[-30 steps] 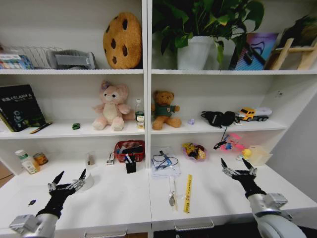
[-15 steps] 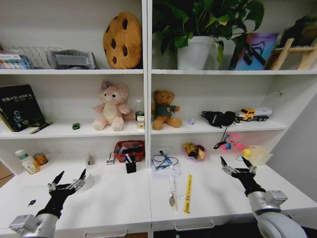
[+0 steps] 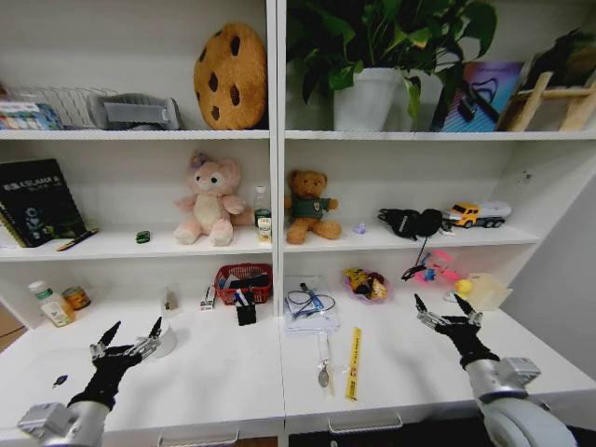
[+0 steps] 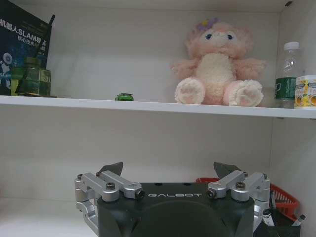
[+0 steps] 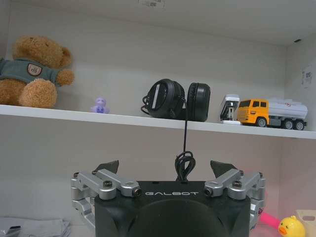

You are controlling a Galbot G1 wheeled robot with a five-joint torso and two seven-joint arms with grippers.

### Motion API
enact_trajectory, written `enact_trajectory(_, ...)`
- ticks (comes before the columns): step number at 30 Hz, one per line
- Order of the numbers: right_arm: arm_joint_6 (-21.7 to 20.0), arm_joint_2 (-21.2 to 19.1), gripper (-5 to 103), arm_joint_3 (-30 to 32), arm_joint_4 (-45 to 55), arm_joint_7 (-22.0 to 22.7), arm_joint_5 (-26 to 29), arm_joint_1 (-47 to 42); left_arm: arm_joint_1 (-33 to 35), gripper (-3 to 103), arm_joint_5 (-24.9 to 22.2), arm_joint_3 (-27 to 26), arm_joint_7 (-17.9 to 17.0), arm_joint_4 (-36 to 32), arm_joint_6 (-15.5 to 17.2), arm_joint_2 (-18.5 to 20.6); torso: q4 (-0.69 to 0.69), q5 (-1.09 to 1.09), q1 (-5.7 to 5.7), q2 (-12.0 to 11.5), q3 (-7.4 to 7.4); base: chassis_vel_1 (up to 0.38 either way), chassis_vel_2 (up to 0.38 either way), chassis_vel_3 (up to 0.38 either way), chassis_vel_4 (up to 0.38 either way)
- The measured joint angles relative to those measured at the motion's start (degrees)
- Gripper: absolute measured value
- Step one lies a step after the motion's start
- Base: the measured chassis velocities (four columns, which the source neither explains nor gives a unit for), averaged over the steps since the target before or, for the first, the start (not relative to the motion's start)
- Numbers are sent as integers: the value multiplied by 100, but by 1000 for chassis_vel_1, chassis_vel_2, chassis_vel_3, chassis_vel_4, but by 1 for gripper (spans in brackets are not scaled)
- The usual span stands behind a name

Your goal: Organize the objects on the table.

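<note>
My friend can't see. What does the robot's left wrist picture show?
The left hand, open and holding nothing, faces a white shelf. On the shelf sit a pink plush toy, a tiny green toy car and a bottle.

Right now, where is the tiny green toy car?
In the head view, the tiny green toy car sits on the left middle shelf, between the black book and the pink plush bunny.

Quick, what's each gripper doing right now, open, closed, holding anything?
Left gripper: open, empty, above the table.
Right gripper: open, empty, above the table.
</note>
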Motion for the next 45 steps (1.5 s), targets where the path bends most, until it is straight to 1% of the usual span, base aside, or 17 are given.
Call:
enact_trajectory(22,0,0,100,-3,-3,0,0,2,0,100,0,0,0,0,0,0,0,1,0,0,0,0,0,0,0)
enact_trajectory(27,0,0,100,-3,-3,0,-1,2,0,100,0,0,0,0,0,0,-1,0,-1,0,0,92,84,-78,-81)
enact_trajectory(29,0,0,100,-3,-3,-1,-1,2,0,100,0,0,0,0,0,0,2,-2,1,0,0,125,113,-104,-117)
enact_trajectory(34,1,0,100,-4,-3,-1,-1,2,0,100,0,0,0,0,0,0,-2,-2,1,0,0,113,130,-125,-126)
enact_trajectory(35,1,0,100,-4,-3,-1,-1,2,0,100,0,0,0,0,0,0,0,-1,1,0,0,110,117,-112,-123)
enact_trajectory(40,1,0,100,-4,-3,-1,-1,2,0,100,0,0,0,0,0,0,-1,0,1,0,0,106,97,-105,-104)
enact_trajectory(41,1,0,100,-4,-3,-1,-1,2,0,100,0,0,0,0,0,0,2,0,0,0,0,103,104,-103,-111)
enact_trajectory(45,1,0,100,-4,-3,-1,-1,2,1,100,0,0,0,0,0,0,1,0,0,0,0,106,100,-102,-111)
